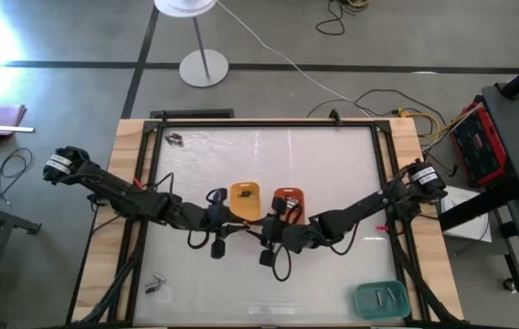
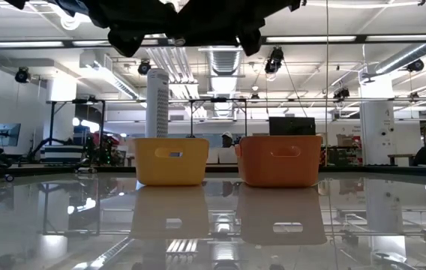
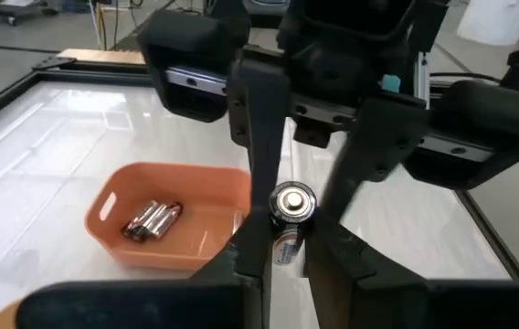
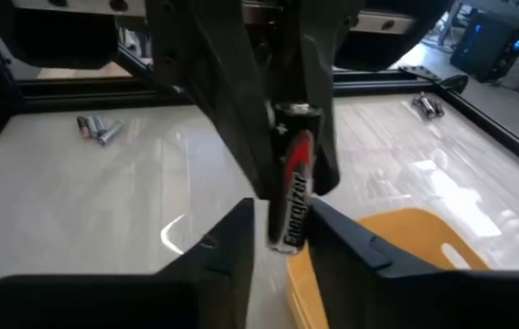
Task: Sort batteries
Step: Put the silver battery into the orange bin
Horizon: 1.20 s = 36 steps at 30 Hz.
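At tabletop [image 1: 333, 164] centre: sharing one battery [image 4: 291, 196].
Left gripper [image 3: 282, 251] and right gripper [image 4: 282, 233] both clenching it, orange tray [image 1: 288, 199] at 2 o'clock.

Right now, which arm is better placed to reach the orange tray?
Right, probably: the orange tray lies on the right gripper's side, while the left gripper, holding the battery, sits by the yellow tray.

Both arms [image 2: 175, 22] cut off by low view's top edge

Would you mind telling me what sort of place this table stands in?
Probably a robotics lab or workshop: exposed ceiling ducts, a white floor lamp, loose cables on the concrete floor, and equipment benches behind.
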Each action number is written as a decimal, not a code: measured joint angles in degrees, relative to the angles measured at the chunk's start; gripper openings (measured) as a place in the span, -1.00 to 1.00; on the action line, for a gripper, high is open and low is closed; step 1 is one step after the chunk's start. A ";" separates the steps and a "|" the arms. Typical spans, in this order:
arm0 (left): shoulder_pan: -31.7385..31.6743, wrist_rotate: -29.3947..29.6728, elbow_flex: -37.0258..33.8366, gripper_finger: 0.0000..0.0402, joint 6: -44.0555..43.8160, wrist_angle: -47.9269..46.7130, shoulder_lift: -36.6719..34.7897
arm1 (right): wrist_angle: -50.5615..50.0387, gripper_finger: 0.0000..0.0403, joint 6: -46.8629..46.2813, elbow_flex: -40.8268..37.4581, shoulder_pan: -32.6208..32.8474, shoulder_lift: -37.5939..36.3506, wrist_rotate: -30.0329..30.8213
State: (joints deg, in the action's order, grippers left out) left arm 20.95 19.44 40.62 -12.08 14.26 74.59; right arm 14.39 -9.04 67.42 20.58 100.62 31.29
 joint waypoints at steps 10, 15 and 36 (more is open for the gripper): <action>0.19 0.85 0.00 -0.65 -1.07 0.07 0.13 | -2.81 -0.80 0.08 1.94 0.00 -0.18 0.06; 2.28 2.36 -0.04 -0.36 -0.96 -3.12 -4.75 | -21.34 -0.80 -2.21 7.08 0.02 -3.02 0.18; -6.00 12.62 -4.35 -0.22 -10.65 -12.06 -4.77 | -63.90 -0.80 -6.41 11.30 -17.03 -0.10 -25.80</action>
State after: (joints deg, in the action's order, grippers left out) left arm 14.95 32.06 36.27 -22.73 2.20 69.81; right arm -49.51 -15.45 78.71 3.55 100.52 5.49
